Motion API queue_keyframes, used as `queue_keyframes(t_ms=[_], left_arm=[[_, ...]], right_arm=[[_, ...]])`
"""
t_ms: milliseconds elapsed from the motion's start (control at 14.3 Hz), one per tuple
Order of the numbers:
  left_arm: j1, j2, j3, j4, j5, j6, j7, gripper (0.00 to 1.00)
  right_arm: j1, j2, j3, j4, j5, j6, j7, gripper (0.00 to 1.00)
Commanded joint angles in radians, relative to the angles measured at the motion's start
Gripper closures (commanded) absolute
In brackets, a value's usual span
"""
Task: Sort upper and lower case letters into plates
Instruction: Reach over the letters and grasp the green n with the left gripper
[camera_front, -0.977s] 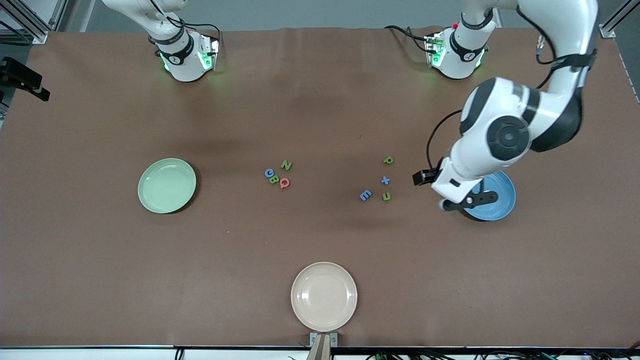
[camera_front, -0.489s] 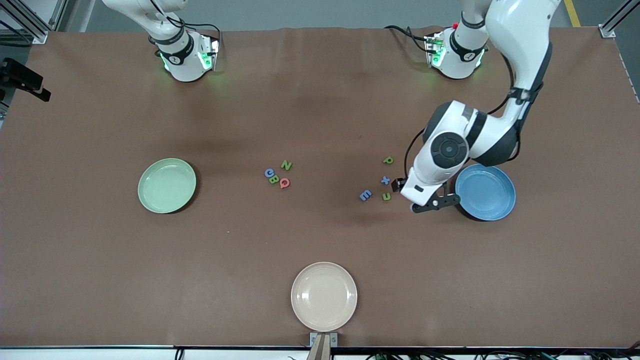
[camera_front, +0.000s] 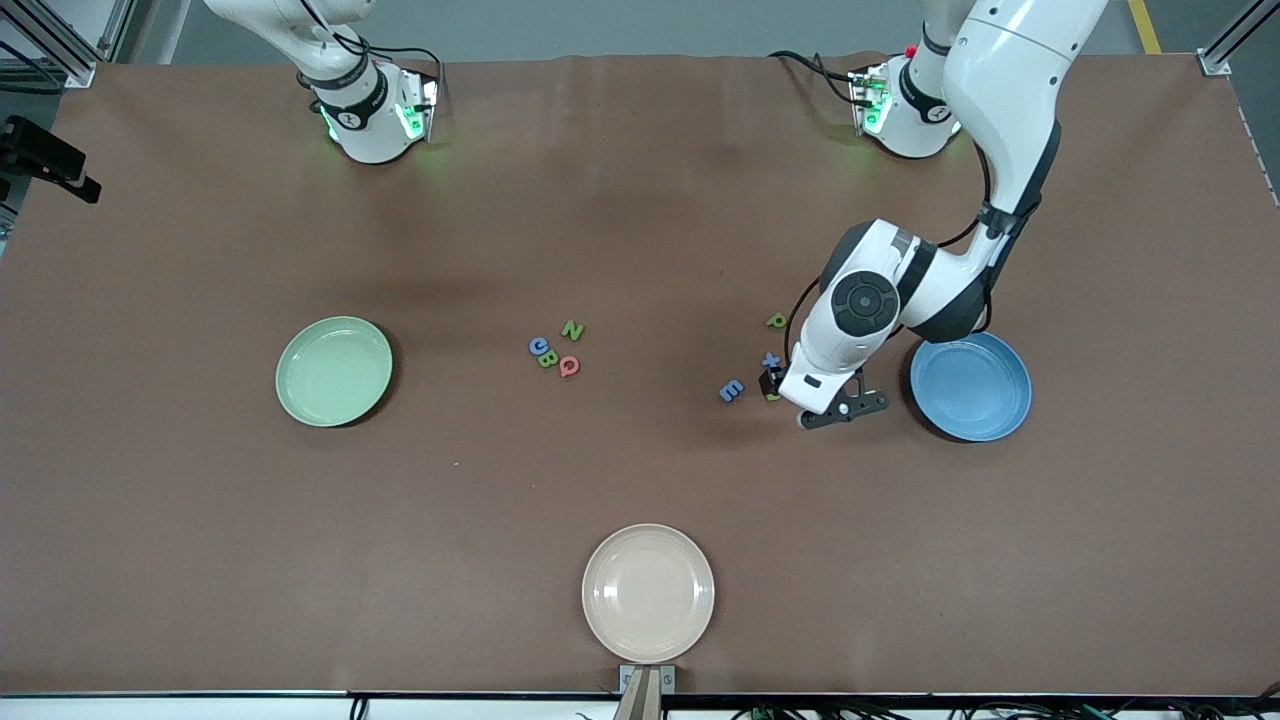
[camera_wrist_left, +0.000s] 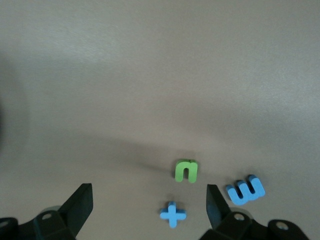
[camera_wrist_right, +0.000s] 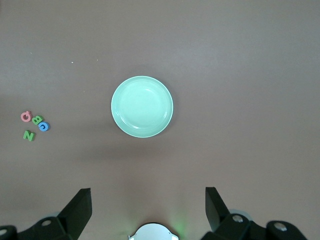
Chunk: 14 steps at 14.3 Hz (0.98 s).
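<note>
My left gripper (camera_front: 790, 386) hangs open and empty over the lower case letters, beside the blue plate (camera_front: 970, 386). In the left wrist view the blue x (camera_wrist_left: 173, 214) lies between its open fingers (camera_wrist_left: 80, 205), nearer one finger. The green u (camera_wrist_left: 186, 170) and blue m (camera_wrist_left: 244, 189) lie just past it. In the front view I see the green p (camera_front: 776, 320), x (camera_front: 770, 359) and m (camera_front: 731, 390); the u is mostly hidden under the hand. The green N (camera_front: 572, 329), green B (camera_front: 548, 357), red Q (camera_front: 569, 366) and a blue letter (camera_front: 538, 346) cluster mid-table. My right gripper (camera_wrist_right: 147, 210) waits open, high over the pale green plate (camera_wrist_right: 142, 106).
A beige plate (camera_front: 648, 592) sits near the table's front edge. The pale green plate (camera_front: 333, 371) lies toward the right arm's end. The arm bases (camera_front: 370, 110) stand along the table's back edge.
My left arm has swung from over the blue plate toward the lower case letters, and its gripper now sits over the x and u. The letters and plates have not moved.
</note>
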<state>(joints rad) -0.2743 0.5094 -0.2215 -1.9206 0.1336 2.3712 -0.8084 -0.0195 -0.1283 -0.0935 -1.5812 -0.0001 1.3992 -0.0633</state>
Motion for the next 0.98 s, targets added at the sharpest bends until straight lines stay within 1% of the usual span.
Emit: queue_keyframes(t_ms=[0, 140, 279, 349, 419, 628, 698, 908], left_arm=[[-0.019, 0.043, 0.001, -0.020, 0.020, 0.097, -0.058, 0.00], [-0.031, 0.067, 0.001, -0.018, 0.040, 0.124, -0.109, 0.00], [-0.033, 0.081, 0.001, -0.017, 0.063, 0.125, -0.121, 0.00], [-0.033, 0.084, 0.001, -0.015, 0.064, 0.125, -0.121, 0.02], [-0.033, 0.086, 0.002, -0.017, 0.064, 0.125, -0.121, 0.07], [-0.033, 0.090, 0.001, -0.012, 0.075, 0.125, -0.121, 0.28], [-0.033, 0.092, 0.001, -0.012, 0.080, 0.126, -0.121, 0.34], [-0.034, 0.093, 0.001, -0.009, 0.080, 0.131, -0.120, 0.44]], right_arm=[[0.003, -0.017, -0.003, -0.014, 0.021, -0.005, 0.022, 0.00], [0.004, -0.017, -0.002, -0.016, 0.022, -0.005, 0.022, 0.00], [0.004, -0.016, -0.002, -0.011, 0.023, -0.006, 0.019, 0.00], [0.006, -0.016, -0.002, -0.011, 0.023, -0.005, 0.013, 0.00], [0.006, -0.014, -0.002, -0.011, 0.023, -0.005, 0.013, 0.00], [0.001, -0.004, -0.003, 0.007, 0.020, 0.000, 0.008, 0.00], [0.001, -0.001, -0.003, 0.010, 0.022, -0.003, 0.010, 0.00], [0.009, 0.010, -0.002, 0.029, 0.022, 0.007, 0.016, 0.00]])
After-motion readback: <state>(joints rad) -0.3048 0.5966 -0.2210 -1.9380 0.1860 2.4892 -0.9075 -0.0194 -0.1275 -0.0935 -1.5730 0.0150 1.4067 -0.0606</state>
